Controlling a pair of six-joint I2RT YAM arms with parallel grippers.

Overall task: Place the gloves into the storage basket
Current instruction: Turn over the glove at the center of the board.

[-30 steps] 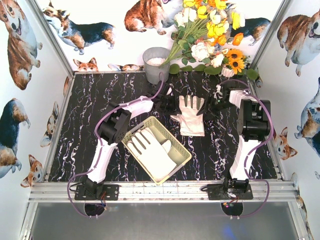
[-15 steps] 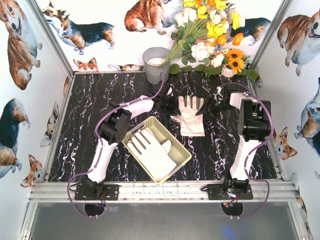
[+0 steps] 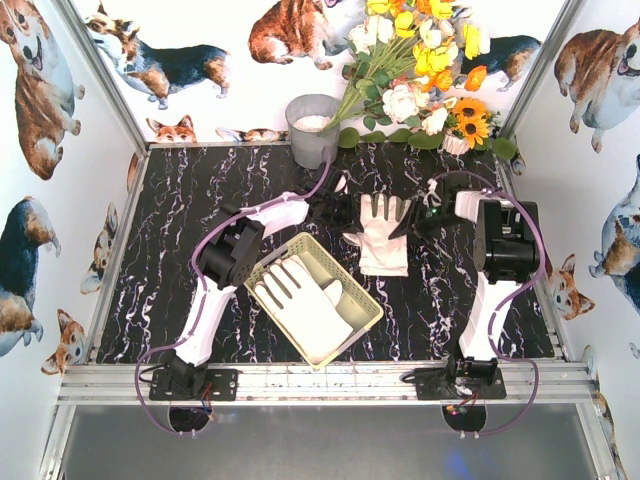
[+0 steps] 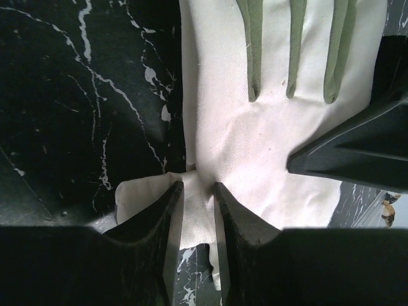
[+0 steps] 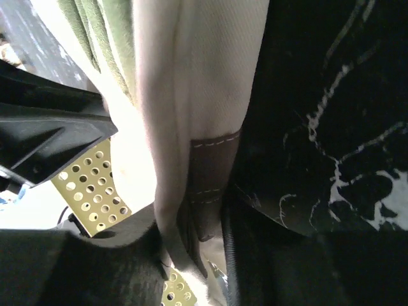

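Pinching gloves (image 3: 380, 232) on desk (image 3: 200, 200), likely soft, light, floppy: left jaws nearly closed on thumb-side fold; right jaws narrow around little-finger-side edge, hold unclear. Edges suit gripping.

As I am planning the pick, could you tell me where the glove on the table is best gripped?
I would pinch the glove at its thumb-side edge beside the palm, coming from the left: it lies flat, so only an edge fold lifts, as the left gripper pinches.
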